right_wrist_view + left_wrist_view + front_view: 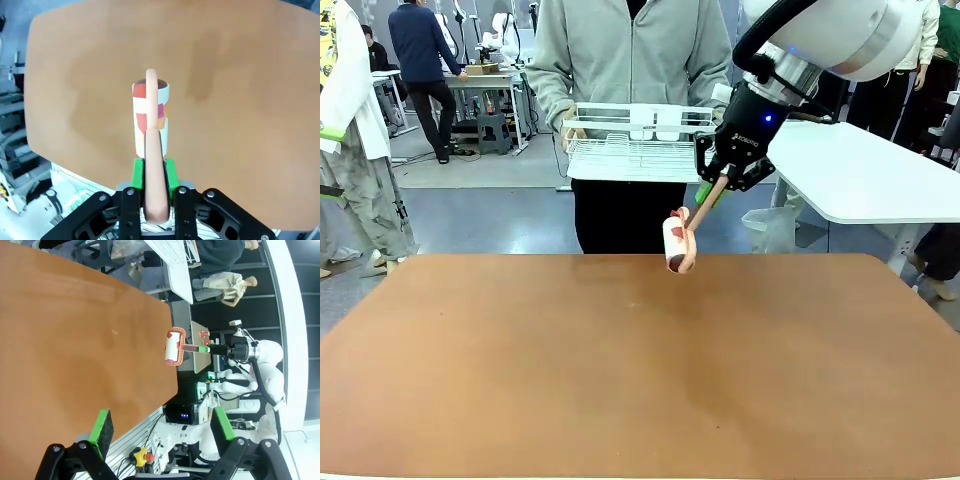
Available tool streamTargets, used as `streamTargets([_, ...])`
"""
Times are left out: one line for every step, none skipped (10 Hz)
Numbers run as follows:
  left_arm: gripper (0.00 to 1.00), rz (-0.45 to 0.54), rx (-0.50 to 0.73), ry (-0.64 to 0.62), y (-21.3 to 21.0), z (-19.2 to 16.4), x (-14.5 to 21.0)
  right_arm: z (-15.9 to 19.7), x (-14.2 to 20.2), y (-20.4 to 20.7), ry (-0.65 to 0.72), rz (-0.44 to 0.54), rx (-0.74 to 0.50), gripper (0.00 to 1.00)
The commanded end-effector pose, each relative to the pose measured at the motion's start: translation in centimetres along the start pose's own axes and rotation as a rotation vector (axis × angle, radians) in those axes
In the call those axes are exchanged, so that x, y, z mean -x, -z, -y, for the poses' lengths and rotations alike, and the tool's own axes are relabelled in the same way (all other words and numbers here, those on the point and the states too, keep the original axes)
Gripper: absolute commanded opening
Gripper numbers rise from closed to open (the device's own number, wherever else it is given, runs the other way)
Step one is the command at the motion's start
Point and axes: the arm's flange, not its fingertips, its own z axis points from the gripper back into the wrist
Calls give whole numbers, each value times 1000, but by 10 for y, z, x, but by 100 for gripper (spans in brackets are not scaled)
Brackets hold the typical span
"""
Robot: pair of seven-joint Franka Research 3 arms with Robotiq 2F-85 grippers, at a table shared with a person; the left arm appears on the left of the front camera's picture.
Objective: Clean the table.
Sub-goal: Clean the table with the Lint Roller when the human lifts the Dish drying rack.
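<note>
My right gripper (712, 191) hangs over the far edge of the reddish-brown table (620, 370), shut on the pink handle of a lint roller (676, 243). The roller's white drum with red and orange patches hangs just above the tabletop. From the right wrist, the handle (153, 165) runs up between the green pads (137, 172) to the lint roller's drum (148, 117), with the table (240, 100) below. My left gripper (162, 427) is open and holds nothing, off the table's side; far off it sees the lint roller (172, 346) and the right gripper (206, 347) above the table (75, 340).
A person in a grey jacket stands at the far side holding a white wire rack (638, 142) in both hands. A smaller white table (860, 170) stands at the back right.
</note>
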Motion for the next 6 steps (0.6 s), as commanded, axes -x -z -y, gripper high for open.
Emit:
streamTargets([100, 5, 16, 7, -2, 1, 1, 0, -5, 4, 28, 24, -33, 22])
streamTargets([100, 5, 16, 7, -2, 1, 1, 0, -5, 4, 28, 24, -33, 22])
streamTargets([100, 5, 16, 7, -2, 1, 1, 0, -5, 4, 28, 24, -33, 22])
streamTargets([100, 5, 16, 7, -2, 1, 1, 0, -5, 4, 28, 24, -33, 22])
streamTargets([100, 5, 16, 7, -2, 1, 1, 0, -5, 4, 28, 24, -33, 22])
streamTargets([100, 5, 16, 7, -2, 1, 1, 1, -4, 4, 12, 6, -12, 22])
